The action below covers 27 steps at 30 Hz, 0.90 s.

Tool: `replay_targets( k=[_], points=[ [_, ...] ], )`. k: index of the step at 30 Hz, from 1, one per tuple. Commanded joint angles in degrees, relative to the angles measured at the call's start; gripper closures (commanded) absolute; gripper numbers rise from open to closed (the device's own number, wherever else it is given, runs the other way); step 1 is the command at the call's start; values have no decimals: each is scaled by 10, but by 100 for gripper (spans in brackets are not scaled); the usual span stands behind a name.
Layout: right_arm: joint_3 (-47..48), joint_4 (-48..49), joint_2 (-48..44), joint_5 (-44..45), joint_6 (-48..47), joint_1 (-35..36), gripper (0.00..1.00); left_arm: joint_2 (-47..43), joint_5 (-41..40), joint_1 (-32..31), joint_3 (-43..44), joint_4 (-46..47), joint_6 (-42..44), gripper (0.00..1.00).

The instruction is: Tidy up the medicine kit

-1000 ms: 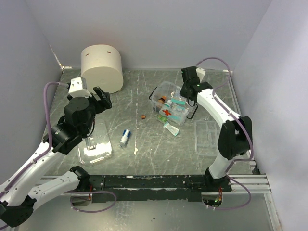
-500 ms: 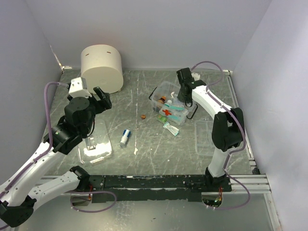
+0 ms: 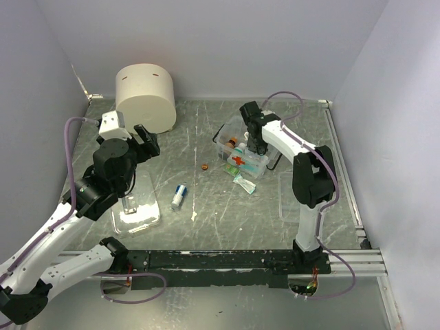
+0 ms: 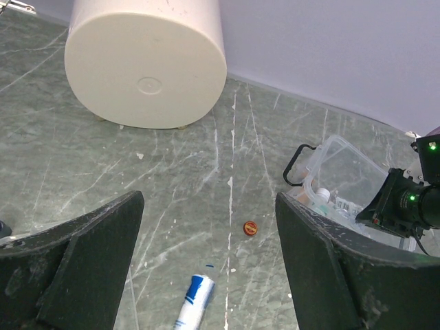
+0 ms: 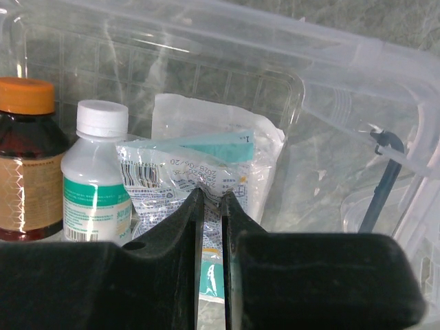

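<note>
lying nearest, down-right of large cream cylinder [image 3: 146, 96], blue-white plastic tube [image 3: 179, 196]. left gripper [image 4: 207, 206] just before cylinder: jaws wide, empty. well right of cylinder, small clear plastic rectangular medicine kit, red cross, black handle [image 3: 237, 160], top open. right gripper [image 5: 212, 196] inside it, jaws narrow, seemingly pinching crinkly clear plastic packet [image 5: 172, 172]. kit judged light, stiff, slick-walled, apt to slide; take by handle or rim.

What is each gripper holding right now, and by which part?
The right gripper pinches the sealed packet by its bunched-up middle, inside the medicine kit. The left gripper is open and empty.
</note>
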Motion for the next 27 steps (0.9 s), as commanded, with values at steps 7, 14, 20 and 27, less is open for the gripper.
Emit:
replay_targets(
  k=[7,14,20,27],
  points=[
    [19,-45,18,48,13,20,84,-6,3,4,-1,-3,-2,11],
    [13,-60,23,61,26,24,81,-16,1,4,-5,2,-2,11],
    [11,-55,7,64,27,30,72,-17,1,4,-5,2,-2,11],
    [25,-51,-18,67,19,33,60,-16,0,4,-5,2,-2,11]
  ],
)
